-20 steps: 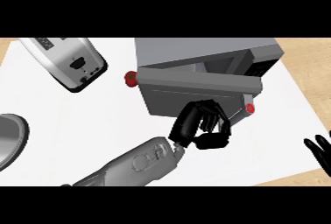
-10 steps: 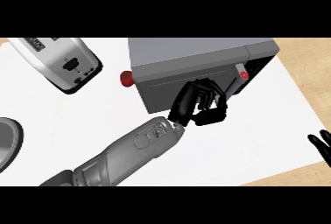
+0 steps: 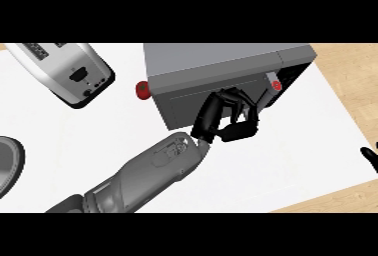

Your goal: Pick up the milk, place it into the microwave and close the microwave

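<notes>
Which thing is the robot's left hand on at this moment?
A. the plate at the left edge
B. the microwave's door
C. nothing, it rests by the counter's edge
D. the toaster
B: the left hand lies against the front of the microwave's door, well away from the toaster at the upper left.

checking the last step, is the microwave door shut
Yes, shut: the microwave door sits flush with the body, left hand on it.
</notes>
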You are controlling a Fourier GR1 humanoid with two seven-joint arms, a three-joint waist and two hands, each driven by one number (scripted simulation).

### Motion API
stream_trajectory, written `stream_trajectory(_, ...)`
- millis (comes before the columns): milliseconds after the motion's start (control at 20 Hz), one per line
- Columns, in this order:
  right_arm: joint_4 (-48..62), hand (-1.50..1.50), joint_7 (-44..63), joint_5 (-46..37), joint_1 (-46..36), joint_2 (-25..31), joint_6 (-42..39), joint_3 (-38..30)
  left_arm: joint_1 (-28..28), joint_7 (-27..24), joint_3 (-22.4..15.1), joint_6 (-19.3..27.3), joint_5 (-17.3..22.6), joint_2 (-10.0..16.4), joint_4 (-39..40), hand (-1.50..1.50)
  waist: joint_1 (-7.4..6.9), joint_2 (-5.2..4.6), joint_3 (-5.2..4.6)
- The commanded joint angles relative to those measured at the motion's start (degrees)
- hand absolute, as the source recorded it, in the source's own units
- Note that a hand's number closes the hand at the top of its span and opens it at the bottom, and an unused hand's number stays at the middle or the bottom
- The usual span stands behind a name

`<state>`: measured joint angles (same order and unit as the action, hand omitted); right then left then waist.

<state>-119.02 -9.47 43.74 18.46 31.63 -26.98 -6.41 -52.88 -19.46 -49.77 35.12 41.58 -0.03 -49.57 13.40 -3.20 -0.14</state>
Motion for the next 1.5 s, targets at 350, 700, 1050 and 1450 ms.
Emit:
stream_trajectory(350, -1.3, -1.5, 0.7, 3.1, -0.9, 0.9, -0.4, -1.0, -1.8, -3.2, 5.5, 1.1, 7.1, 0.0, 6.6, 1.5, 1.45, -1.06, 0.06)
stream_trajectory(700, -1.9, -1.5, 1.4, 4.3, -1.5, 1.9, -1.8, -0.4, -2.2, -7.8, 5.5, 2.2, 8.0, 0.0, 7.1, 1.5, 0.92, -1.62, 0.04)
stream_trajectory(1050, -3.2, -1.5, 2.0, 6.6, -1.8, 3.0, -3.0, -0.3, -2.9, -9.5, 5.0, 2.9, 9.9, 0.0, 7.5, 1.5, 1.67, -1.68, 0.07)
stream_trajectory(1450, -4.9, -1.5, 2.9, 7.7, -2.1, 3.9, -3.4, 0.2, -2.5, -12.0, 4.0, 3.6, 11.5, 0.0, 8.0, 1.5, 2.35, -1.85, 0.03)
